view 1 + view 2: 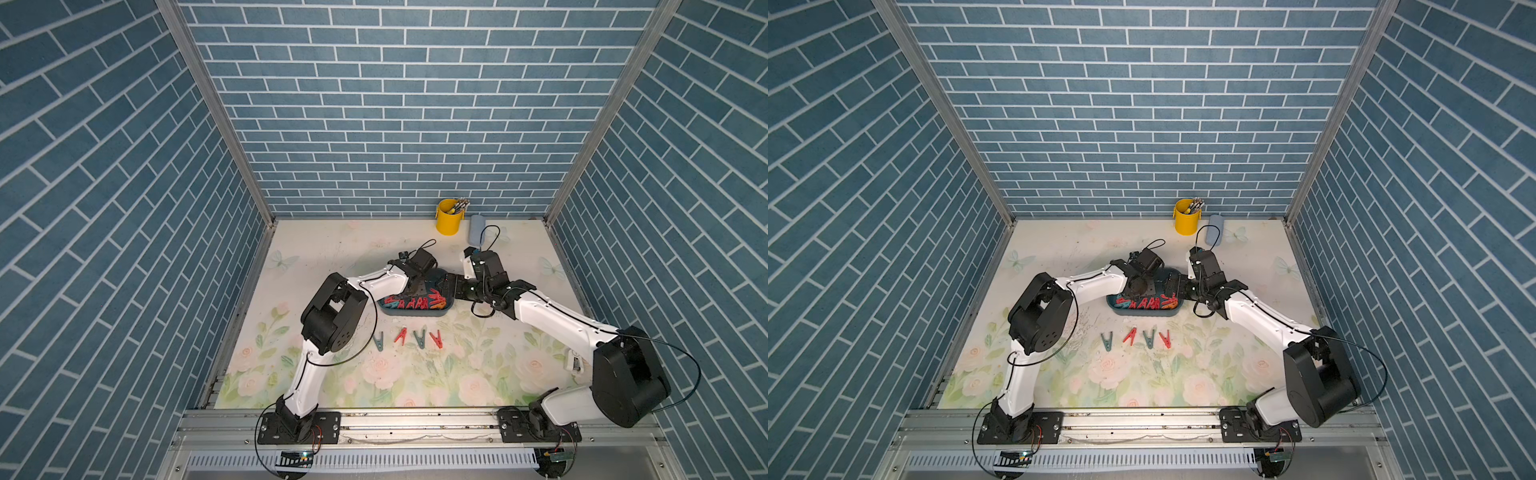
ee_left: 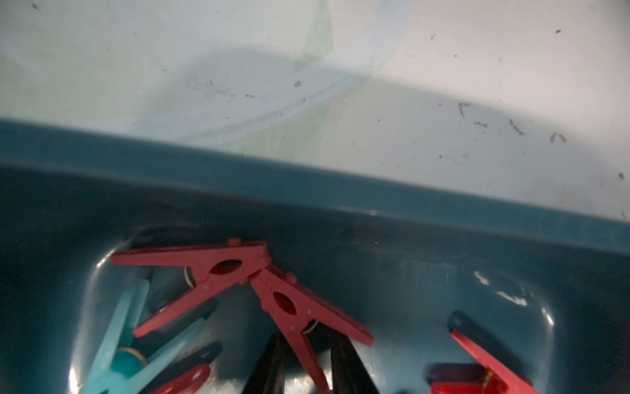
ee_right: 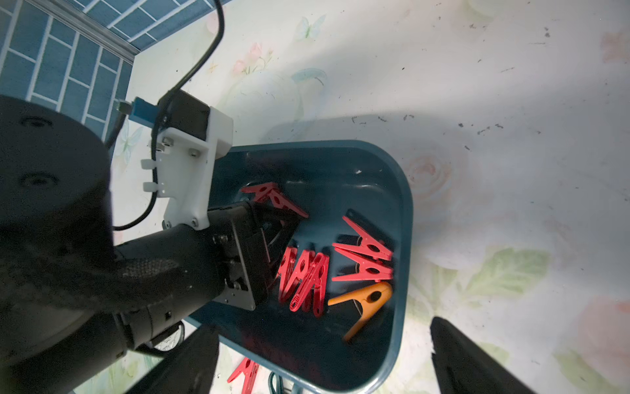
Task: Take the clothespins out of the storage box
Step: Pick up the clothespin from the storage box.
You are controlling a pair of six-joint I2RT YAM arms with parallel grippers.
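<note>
Red clothespins (image 3: 303, 279), dk teal storage box (image 3: 406, 238)

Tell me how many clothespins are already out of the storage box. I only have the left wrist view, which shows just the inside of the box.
Observer: Four clothespins lie in a row on the table in front of the storage box: teal, red, teal, red.
Reviewer: Any colour inside besides red and light blue?
Observer: One orange clothespin, at the end nearest the right arm.
Reviewer: And the right gripper?
Observer: The right gripper is open at that end of the box, with no clothespin in it.
</note>
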